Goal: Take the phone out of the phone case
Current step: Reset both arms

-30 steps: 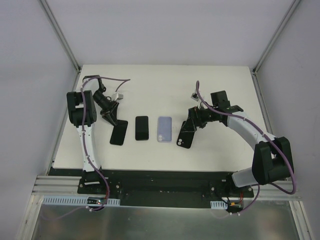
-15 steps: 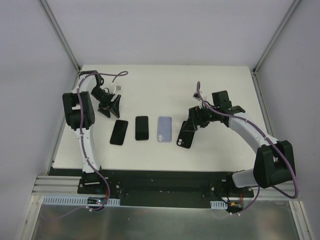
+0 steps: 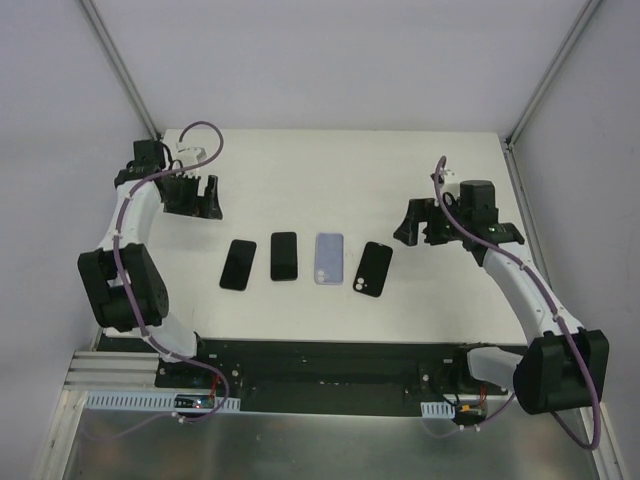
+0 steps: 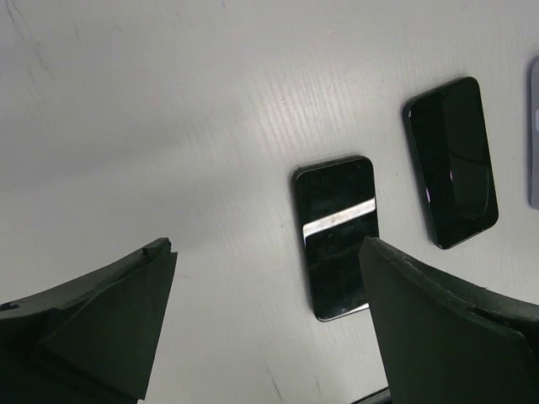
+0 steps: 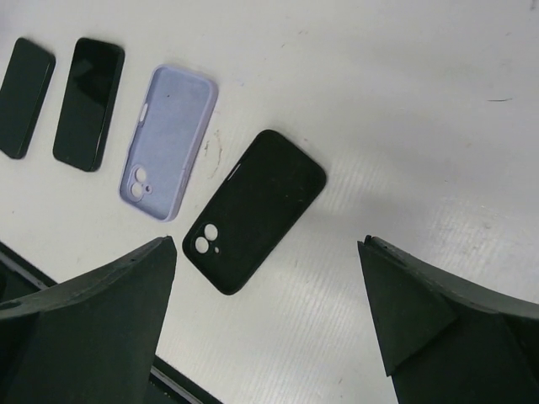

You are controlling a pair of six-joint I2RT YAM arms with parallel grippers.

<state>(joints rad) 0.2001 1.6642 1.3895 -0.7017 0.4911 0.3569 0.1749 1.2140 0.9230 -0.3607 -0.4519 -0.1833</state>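
The left claw (image 3: 207, 197) hangs over the white table (image 3: 330, 170), fingers wide apart, holding nothing. In a row lie the first phone (image 3: 238, 264), the second phone (image 3: 284, 256), a purple case (image 3: 329, 258) and a black case (image 3: 372, 269), none touching. The right claw (image 3: 403, 226) is spread apart too and empty.

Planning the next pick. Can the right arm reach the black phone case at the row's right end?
Probably yes: the black rectangular phone case lies flat, touching nothing, and the right gripper hangs open nearby.
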